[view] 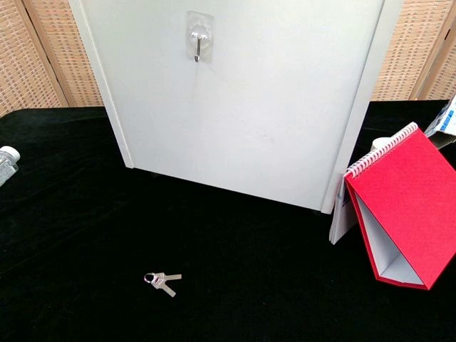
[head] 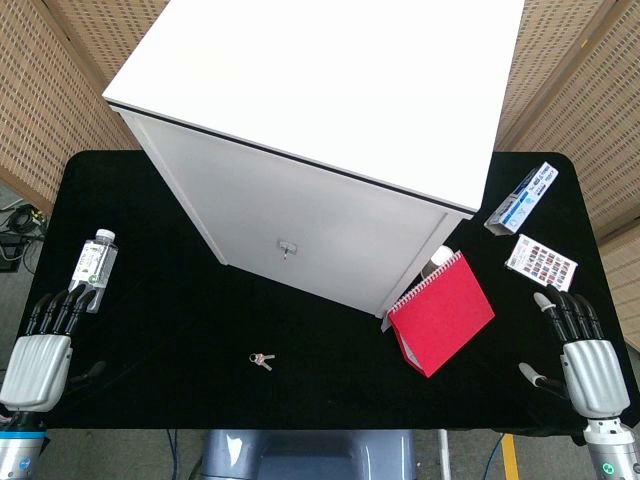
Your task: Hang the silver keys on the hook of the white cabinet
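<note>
Small bunch of silver keys (view: 162, 280) on a ring, lying flat on the black worktop (head: 200, 320), well in front of the white cabinet (head: 320, 150). Metal hook (view: 197, 44) on cabinet front, bare. Left hand (head: 40, 355) and right hand (head: 585, 360) rest at near corners, fingers spread, holding nothing.

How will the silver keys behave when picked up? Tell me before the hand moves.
The silver keys lie flat on the black cloth, so getting fingers under them probably needs a pinch. They look small and light. Joined by a ring, they will likely splay and dangle loosely.
</note>
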Robot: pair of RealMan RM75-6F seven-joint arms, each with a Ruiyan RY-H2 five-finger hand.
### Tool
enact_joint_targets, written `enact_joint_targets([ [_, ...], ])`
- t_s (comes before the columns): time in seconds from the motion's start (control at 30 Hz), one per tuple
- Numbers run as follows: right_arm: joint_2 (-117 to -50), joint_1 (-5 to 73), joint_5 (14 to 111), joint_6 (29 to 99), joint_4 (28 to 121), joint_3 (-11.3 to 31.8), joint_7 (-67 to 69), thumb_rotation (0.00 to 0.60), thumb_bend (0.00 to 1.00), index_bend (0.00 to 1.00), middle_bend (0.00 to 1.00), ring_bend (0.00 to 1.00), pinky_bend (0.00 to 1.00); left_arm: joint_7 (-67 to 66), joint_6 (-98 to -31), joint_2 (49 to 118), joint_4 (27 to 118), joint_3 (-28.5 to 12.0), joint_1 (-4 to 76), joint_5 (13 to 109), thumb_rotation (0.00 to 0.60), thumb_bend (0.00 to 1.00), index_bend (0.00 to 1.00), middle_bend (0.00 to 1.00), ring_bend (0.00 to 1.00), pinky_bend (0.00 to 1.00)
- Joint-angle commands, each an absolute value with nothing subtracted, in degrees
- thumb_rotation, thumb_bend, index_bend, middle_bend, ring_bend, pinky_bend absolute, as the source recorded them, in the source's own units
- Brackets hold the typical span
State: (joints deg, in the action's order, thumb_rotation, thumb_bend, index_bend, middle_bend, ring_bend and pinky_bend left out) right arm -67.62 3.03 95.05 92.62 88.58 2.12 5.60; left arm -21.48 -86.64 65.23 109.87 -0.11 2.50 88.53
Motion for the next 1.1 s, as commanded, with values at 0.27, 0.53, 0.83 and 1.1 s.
enact_joint_targets([
  [0.27, -67.69, 2.93, 94.8, 92.65, 89.7, 2.14, 5.01, 0.6, 0.1, 0.0, 0.0, 0.0, 0.0, -21.44, -86.77, 65.25, 109.92, -0.05, 2.47, 88.69, 0.6, 0.15, 0.0, 0.0, 0.0, 0.0],
  [0.53, -67.55, 2.92, 94.36, 92.35, 89.97, 2.2, 4.97, 0.6, 0.1, 0.0, 0.0, 0.0, 0.0, -21.62, -86.28, 65.36, 109.8, 0.0, 2.72, 88.56, 0.6, 0.15, 0.0, 0.0, 0.0, 0.0],
  [0.83, -67.46, 2.87, 93.7, 91.93, 89.73, 2.21, 5.78, 0.6, 0.1, 0.0, 0.0, 0.0, 0.0, -21.91, -87.35, 67.42, 109.02, -0.16, 3.06, 91.34, 0.6, 0.17, 0.0, 0.11, 0.14, 0.18],
  [1.1, -67.43, 2.91, 93.56, 91.81, 89.86, 2.29, 5.93, 0.6, 0.1, 0.01, 0.0, 0.0, 0.0, -24.47, -79.65, 70.13, 107.23, 0.67, 7.49, 93.14, 0.6, 0.19, 0.36, 0.82, 0.76, 0.67],
])
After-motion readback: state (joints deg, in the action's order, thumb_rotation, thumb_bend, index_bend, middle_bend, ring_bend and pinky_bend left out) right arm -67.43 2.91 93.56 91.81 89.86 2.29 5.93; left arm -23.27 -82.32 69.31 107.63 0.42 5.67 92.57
